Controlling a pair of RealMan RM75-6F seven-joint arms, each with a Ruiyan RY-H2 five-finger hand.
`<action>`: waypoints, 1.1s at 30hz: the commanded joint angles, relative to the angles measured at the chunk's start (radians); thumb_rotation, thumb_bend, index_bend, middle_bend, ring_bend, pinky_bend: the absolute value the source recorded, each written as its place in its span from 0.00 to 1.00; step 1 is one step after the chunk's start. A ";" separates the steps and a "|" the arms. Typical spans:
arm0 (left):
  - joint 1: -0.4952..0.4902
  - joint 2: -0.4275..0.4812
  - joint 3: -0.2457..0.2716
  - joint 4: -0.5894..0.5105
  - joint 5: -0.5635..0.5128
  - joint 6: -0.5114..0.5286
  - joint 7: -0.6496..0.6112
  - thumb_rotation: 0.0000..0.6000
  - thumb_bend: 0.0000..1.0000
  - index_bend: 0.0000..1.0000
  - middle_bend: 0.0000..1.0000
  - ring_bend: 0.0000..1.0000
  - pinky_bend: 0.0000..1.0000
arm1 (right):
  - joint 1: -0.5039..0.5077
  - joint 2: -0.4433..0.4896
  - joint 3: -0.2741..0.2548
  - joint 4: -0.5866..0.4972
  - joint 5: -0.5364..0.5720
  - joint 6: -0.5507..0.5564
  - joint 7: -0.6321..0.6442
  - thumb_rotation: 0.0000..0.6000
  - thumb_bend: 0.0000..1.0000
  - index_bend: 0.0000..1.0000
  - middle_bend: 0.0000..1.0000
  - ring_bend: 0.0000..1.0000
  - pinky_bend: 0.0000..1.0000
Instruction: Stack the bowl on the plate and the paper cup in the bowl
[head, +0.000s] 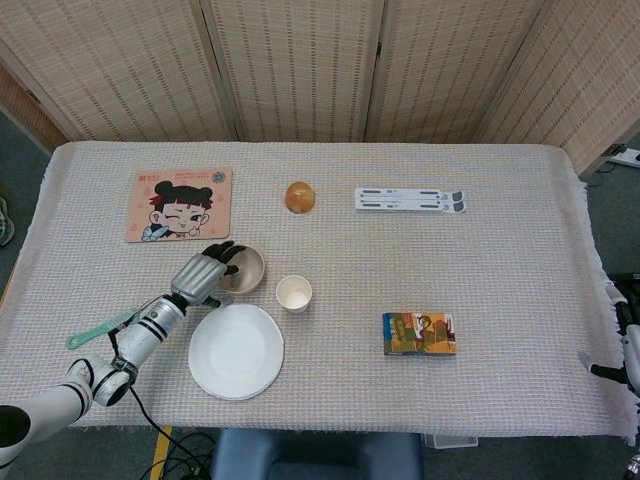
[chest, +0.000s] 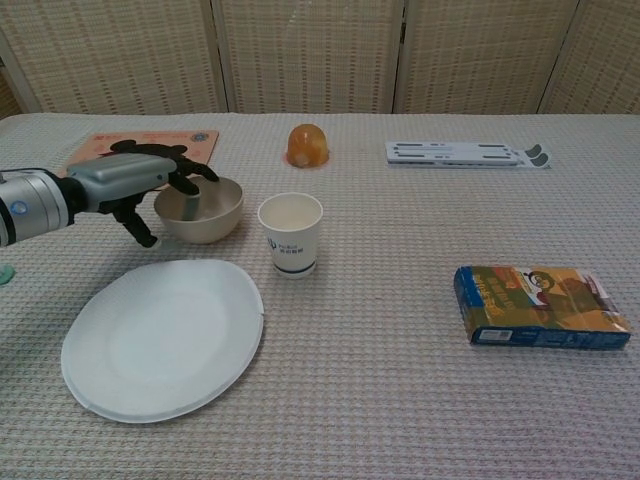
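Beige and shallow, the ceramic bowl (chest: 199, 209) is gripped at its near-left rim by the left hand (chest: 150, 180), fingers (chest: 190, 171) hooked inside and the thumb outside, apparently ready for a lift onto the white round plate (chest: 165, 335) just beside it on the worktop (chest: 400, 400). A white paper cup (chest: 291, 233) stands close to the bowl's right and could be knocked. Only an edge of the right hand (head: 627, 345) is seen, so its fingers cannot be judged.

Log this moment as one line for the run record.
stage: grasping bowl | left hand: fingers over rim of bowl | plate: bare | paper cup: upright beside bowl | right hand: idle at table edge
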 joint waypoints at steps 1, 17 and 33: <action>0.003 -0.024 0.005 0.029 0.014 0.035 -0.018 1.00 0.29 0.61 0.13 0.00 0.16 | 0.000 0.000 -0.001 0.000 -0.002 0.001 0.000 1.00 0.21 0.00 0.00 0.00 0.00; 0.028 -0.064 0.013 0.069 0.025 0.139 -0.020 1.00 0.30 0.65 0.14 0.00 0.16 | -0.003 0.001 -0.007 -0.004 -0.018 0.013 0.002 1.00 0.21 0.00 0.00 0.00 0.00; 0.051 -0.108 0.014 0.141 0.039 0.238 -0.044 1.00 0.31 0.67 0.16 0.00 0.16 | 0.002 -0.004 -0.006 0.001 -0.010 0.008 -0.004 1.00 0.21 0.00 0.00 0.00 0.00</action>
